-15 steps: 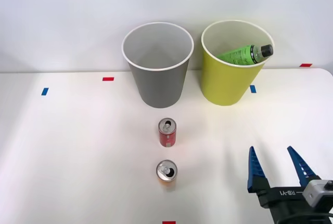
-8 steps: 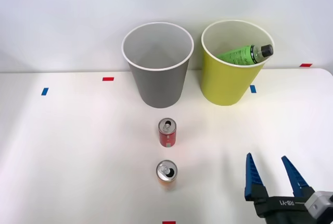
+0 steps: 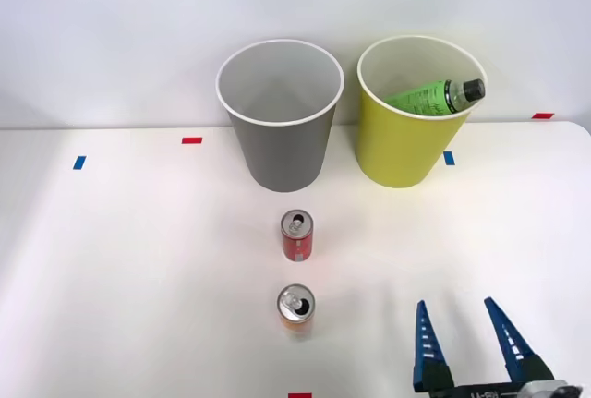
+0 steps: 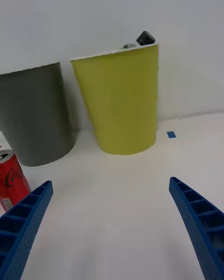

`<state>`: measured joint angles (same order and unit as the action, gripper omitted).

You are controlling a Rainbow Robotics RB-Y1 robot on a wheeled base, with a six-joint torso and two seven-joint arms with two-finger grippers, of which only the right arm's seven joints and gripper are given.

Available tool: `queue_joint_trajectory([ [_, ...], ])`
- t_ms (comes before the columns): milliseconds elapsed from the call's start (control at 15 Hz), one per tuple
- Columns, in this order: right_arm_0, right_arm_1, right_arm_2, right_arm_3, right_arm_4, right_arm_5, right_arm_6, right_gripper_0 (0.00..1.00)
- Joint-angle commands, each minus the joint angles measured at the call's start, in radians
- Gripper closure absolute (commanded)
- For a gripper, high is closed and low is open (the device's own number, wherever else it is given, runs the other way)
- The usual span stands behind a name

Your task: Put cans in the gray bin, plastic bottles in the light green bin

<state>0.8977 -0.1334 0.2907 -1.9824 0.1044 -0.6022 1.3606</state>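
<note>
- Right gripper spread wide, holding nothing, low over the table, well to the right of the orange can and nearer the robot
- Orange can upright on the table; red can upright just behind it, between it and the gray bin
- Gray bin looks empty; both cans not yet sorted
- Green-labelled bottle already lying tilted in the light green bin, right of the gray bin, cap above the rim
- Risks: sideways approach to the orange can could clip it with a fingertip and tip it; cans close together, so a wide-open finger may knock the red can; bins adjacent, so wrong-bin drop possible
</note>
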Motion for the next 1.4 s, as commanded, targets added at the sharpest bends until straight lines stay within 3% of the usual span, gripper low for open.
queue_joint_trajectory([
  [67, 0.009, -0.048, 0.070, 0.008, -0.098, 0.013, 0.184, 0.15],
  [467, 0.046, -0.091, 0.140, 0.008, -0.305, 0.068, 0.416, 0.15],
  [1400, 0.101, -0.103, 0.142, 0.008, -0.322, 0.067, 0.428, 0.15],
])
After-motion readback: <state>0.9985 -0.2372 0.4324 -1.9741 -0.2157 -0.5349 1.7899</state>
